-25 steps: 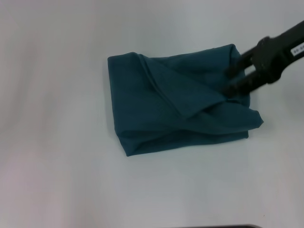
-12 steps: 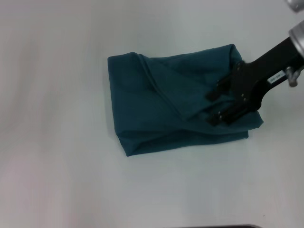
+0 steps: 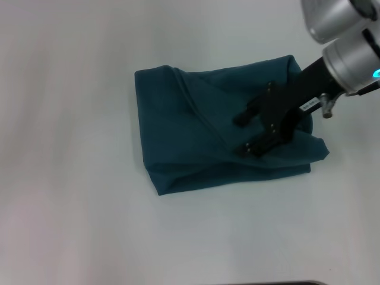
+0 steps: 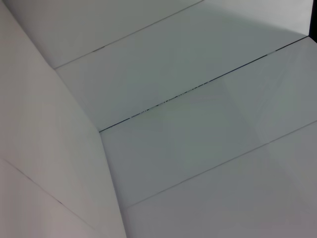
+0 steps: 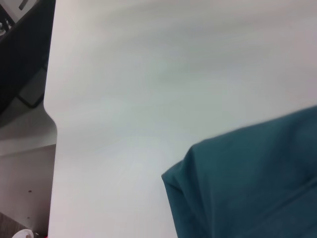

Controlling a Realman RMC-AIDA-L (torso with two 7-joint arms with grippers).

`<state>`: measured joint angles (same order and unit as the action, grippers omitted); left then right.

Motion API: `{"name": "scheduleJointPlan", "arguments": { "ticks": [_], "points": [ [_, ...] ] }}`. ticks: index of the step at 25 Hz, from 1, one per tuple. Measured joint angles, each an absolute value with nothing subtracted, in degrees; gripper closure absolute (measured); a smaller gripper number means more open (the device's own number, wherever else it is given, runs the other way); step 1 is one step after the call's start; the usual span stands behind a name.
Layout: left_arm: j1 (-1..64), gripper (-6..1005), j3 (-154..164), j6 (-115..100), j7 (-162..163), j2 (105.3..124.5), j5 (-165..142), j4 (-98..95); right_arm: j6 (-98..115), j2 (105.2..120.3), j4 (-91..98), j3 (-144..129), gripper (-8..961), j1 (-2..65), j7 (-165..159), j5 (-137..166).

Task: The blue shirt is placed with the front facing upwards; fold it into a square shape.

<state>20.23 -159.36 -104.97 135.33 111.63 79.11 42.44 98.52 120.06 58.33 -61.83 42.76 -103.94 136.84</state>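
The right gripper (image 3: 244, 133) is reaching in from the right, its fingers spread apart over the blue shirt (image 3: 190, 136), which is lying folded on the white bench (image 3: 71, 178). The right wrist view is showing only a shirt corner (image 5: 247, 183) against the bench.

A white worktop (image 3: 71, 225) lies bare on every side of the folded blue shirt (image 3: 184, 142), giving open approach from the left, the near edge and the far side. The only obstacle is the right pincer (image 3: 243, 133), its fingers spread apart over the shirt's right half, with its arm reaching in from the upper right corner. The right wrist view shows bare worktop beside the shirt's corner.
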Motion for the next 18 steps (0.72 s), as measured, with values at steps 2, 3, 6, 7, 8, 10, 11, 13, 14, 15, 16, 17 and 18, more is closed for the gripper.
{"name": "scheduleJointPlan", "arguments": {
  "ticks": [2, 3, 6, 7, 8, 10, 11, 13, 14, 15, 16, 17, 18],
  "points": [
    [20.2, 36, -159.4, -105.0, 135.4, 111.63, 79.1, 42.1, 97.0, 120.06, 57.7, -63.9, 256, 42.7, -103.7, 135.9],
    [20.2, 36, -159.4, -105.0, 135.4, 111.55, 79.1, 41.7, 96.1, 120.06, 57.5, -65.2, 256, 42.6, -103.7, 135.6],
    [20.4, 36, -159.4, -105.0, 135.4, 111.43, 79.1, 41.1, 93.5, 120.06, 57.4, -68.0, 256, 42.3, -104.0, 135.6],
    [20.4, 36, -159.5, -105.0, 135.4, 111.43, 79.1, 41.1, 93.1, 120.06, 57.4, -68.5, 256, 42.3, -104.0, 135.5],
    [20.4, 36, -159.5, -105.0, 135.5, 111.43, 79.1, 41.1, 92.8, 120.06, 57.4, -69.2, 257, 42.2, -104.0, 135.5],
    [20.4, 36, -159.6, -104.9, 135.5, 111.43, 79.1, 41.1, 92.1, 120.06, 57.4, -70.3, 257, 42.2, -104.0, 135.5],
    [20.4, 36, -159.6, -104.9, 135.5, 111.44, 79.1, 41.1, 91.6, 120.05, 57.4, -70.7, 257, 42.2, -104.1, 135.5],
    [20.5, 36, -159.6, -104.9, 135.5, 111.50, 79.1, 41.1, 90.8, 120.05, 57.5, -70.9, 257, 42.2, -104.5, 135.5],
    [20.5, 36, -159.7, -104.9, 135.5, 111.53, 79.1, 41.1, 90.5, 120.05, 57.7, -71.0, 257, 42.2, -104.8, 135.4],
    [20.6, 36, -159.7, -104.8, 135.5, 111.62, 79.1, 41.1, 90.3, 120.05, 57.8, -71.0, 257, 42.2, -105.2, 135.4],
    [20.6, 36, -159.7, -104.8, 135.5, 111.67, 79.1, 41.1, 90.1, 120.03, 57.8, -70.9, 257, 42.2, -105.7, 135.3],
    [20.7, 36, -159.7, -104.8, 135.5, 111.74, 79.1, 41.1, 90.0, 119.95, 57.8, -70.7, 256, 42.4, -106.2, 135.1],
    [20.7, 36, -159.7, -104.8, 135.5, 111.79, 79.1, 41.0, 90.1, 119.85, 57.8, -70.5, 256, 42.5, -106.6, 134.8]
  ]
}}
